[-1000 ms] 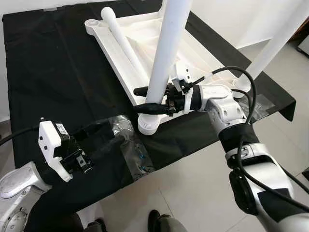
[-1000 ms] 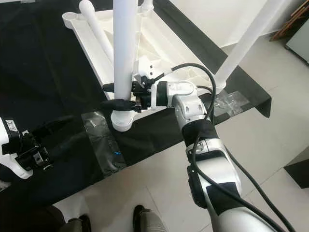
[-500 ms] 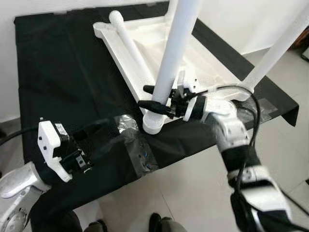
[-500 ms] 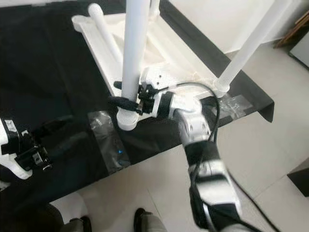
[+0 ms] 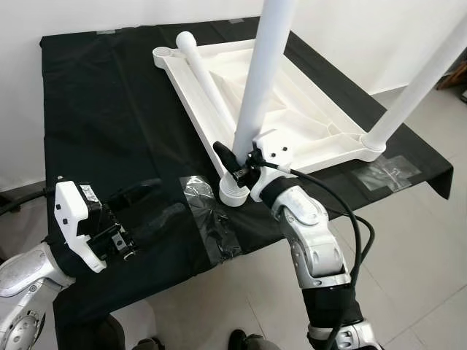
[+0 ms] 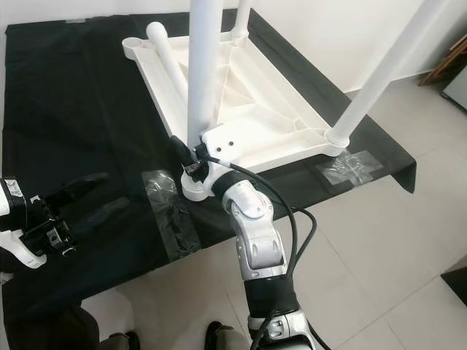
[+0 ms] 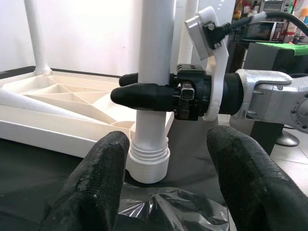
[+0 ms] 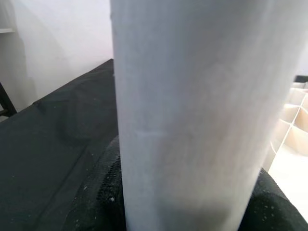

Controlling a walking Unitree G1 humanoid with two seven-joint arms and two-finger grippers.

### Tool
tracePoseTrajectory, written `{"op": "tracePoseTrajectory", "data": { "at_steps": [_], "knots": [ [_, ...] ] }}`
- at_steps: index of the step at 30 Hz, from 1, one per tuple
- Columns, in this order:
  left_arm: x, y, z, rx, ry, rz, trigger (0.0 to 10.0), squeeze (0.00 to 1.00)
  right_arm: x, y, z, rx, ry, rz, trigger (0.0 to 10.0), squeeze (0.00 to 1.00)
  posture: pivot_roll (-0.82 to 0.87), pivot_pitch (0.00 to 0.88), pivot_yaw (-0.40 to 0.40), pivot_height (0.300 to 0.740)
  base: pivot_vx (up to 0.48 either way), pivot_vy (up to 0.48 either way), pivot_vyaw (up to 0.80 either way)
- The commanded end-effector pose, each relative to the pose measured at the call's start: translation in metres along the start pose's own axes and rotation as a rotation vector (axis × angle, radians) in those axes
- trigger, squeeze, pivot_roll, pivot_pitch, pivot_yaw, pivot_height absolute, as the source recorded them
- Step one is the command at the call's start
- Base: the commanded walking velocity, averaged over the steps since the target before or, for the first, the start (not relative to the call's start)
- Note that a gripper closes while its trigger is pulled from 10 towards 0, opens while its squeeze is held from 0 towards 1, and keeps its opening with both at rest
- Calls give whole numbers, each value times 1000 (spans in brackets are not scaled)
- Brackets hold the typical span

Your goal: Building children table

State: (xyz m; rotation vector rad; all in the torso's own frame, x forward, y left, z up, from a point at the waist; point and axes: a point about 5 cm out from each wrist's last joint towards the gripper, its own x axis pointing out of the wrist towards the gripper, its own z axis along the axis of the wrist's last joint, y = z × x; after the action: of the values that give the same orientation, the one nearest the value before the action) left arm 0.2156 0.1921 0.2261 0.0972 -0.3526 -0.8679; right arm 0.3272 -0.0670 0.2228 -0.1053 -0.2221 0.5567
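One leg (image 5: pixel 257 95) stands clamped between my right pincer's (image 5: pixel 235 164) closed fingers just above its corner socket (image 5: pixel 235 193); I should twist it plumb, my open left pincer (image 7: pixel 163 185) nearby.

Plain white wall (image 5: pixel 109 14) behind, unmarked. Floor of large pale grey tiles (image 6: pixel 379 240) with thin grout lines, evenly lit, soft shadows. Tabletop draped in a black cloth (image 5: pixel 109 109) hanging over its edges; clear tape patches (image 5: pixel 208 226) hold the cloth at the near edge. Brown wooden furniture corner (image 6: pixel 454 55) at far right. In the left wrist view, a microwave on a green surface (image 7: pixel 281 41), blurred.
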Motion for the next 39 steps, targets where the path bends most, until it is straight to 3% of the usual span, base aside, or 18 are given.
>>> {"op": "tracePoseTrajectory", "data": {
  "at_steps": [1,2,3,4,6,9,10,11,12,14,18,26,27,30,31,39],
  "knots": [
    [-1,-4,-2,4,15,-15,10000,0,-8,-9,-28,-6,166,-59,10000,0,87,232,-106,740,0,0,0],
    [-1,-4,-2,4,15,-15,10000,0,-8,-9,-28,-6,166,-59,10000,0,87,232,-106,740,0,0,0],
    [-1,-3,-2,5,15,-15,10000,0,-7,-9,-24,15,150,-42,10000,247,94,229,-103,740,0,0,0],
    [0,-3,-2,6,13,-18,10000,0,-4,-8,-17,51,115,39,10000,1000,103,226,-105,740,0,0,0],
    [1,-3,-1,7,11,-20,10000,0,-2,-7,-12,74,89,97,10000,1000,105,227,-105,740,0,0,0],
    [1,-5,-2,6,12,-18,10000,0,1,-10,11,-6,-19,388,10000,937,111,230,-103,740,0,0,0],
    [0,-5,-2,8,15,-15,10000,0,2,-13,16,-43,-32,448,10000,149,113,230,-104,740,0,0,0],
    [0,-5,-2,11,17,-13,10000,0,2,-16,19,-69,-37,487,10000,0,116,234,-108,740,0,0,0],
    [-1,-3,0,20,16,-4,10000,0,8,-27,24,-131,-32,523,10000,0,124,238,-116,740,0,0,0],
    [-1,-3,0,22,16,-2,10000,0,10,-29,25,-143,-29,527,10000,0,124,238,-116,740,0,0,0],
    [-8,0,3,39,27,21,10000,0,14,-36,30,-166,-13,711,10000,0,134,245,-120,740,0,0,0],
    [-10,1,5,48,35,30,10000,0,25,-50,36,-112,-6,826,10000,0,148,261,-126,740,0,0,0],
    [-10,1,5,50,36,32,10000,0,28,-53,39,-96,-16,827,5922,0,149,262,-126,740,0,0,0],
    [-11,1,6,51,36,34,10000,0,32,-55,40,-81,-26,829,5922,0,149,262,-126,740,0,0,0],
    [-11,0,6,51,38,36,10000,0,31,-57,39,-84,-16,846,0,0,154,270,-131,740,0,0,0],
    [-12,-1,7,50,39,40,10000,0,26,-66,34,-81,21,900,0,0,147,273,-132,740,0,0,0]
  ]
}}
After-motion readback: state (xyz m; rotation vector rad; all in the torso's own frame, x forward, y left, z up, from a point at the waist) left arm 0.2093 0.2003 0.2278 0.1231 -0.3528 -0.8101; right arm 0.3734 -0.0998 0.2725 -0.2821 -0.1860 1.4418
